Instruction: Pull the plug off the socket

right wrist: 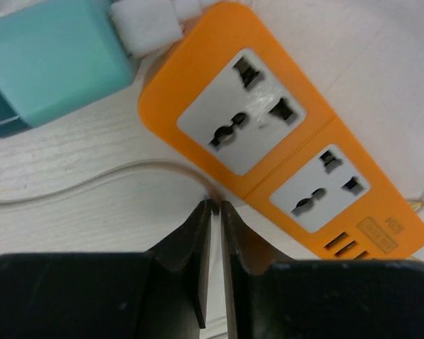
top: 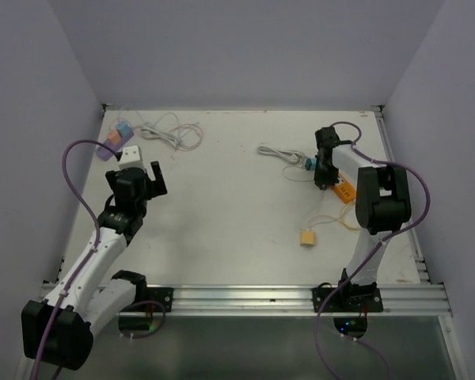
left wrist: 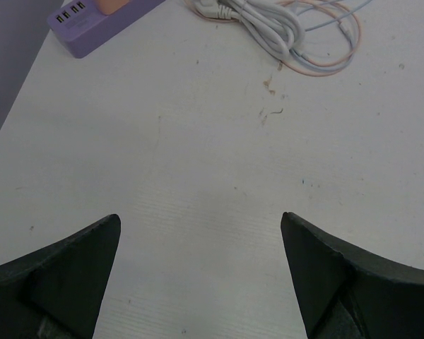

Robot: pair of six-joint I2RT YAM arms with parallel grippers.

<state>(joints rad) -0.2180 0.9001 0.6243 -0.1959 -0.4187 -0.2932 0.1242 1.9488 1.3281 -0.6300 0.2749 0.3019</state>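
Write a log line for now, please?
left gripper jaws open | right gripper jaws shut | orange power strip sockets empty | teal plug beside

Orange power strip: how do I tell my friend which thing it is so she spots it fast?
Look at the right side of the white table, where the right tool hangs low. Just beneath it lies the orange power strip, flat, with two white sockets on top. The purple strip is far off at the back left.
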